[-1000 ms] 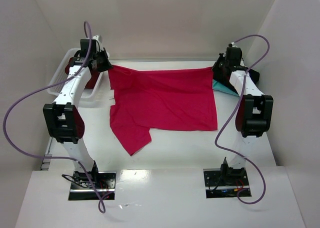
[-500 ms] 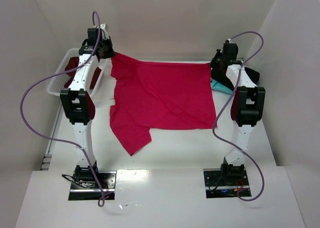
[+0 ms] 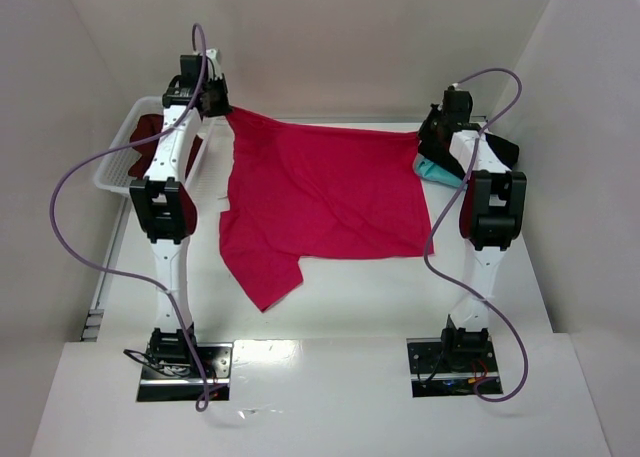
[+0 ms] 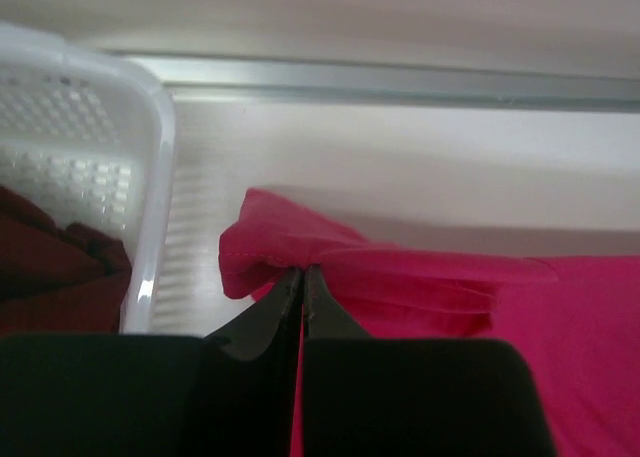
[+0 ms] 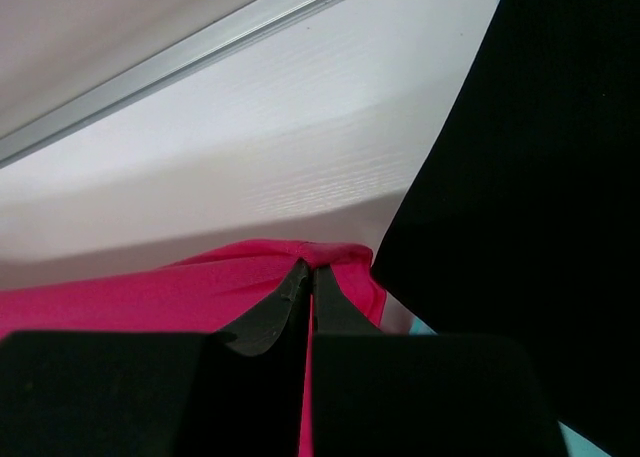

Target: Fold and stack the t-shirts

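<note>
Pink t-shirt (image 3: pixel 330 192) is pinched at both far corners, the left gripper (image 4: pixel 302 277) and right gripper (image 5: pixel 311 274) each clamped on cloth. From the fingers it stretches along the table's (image 3: pixel 400 297) far edge, draping toward the near edge.

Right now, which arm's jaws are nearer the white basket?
Left. The left jaws, shut on the pink t-shirt's corner, sit just beside the basket; the right jaws grip its other far corner, across the table.
</note>
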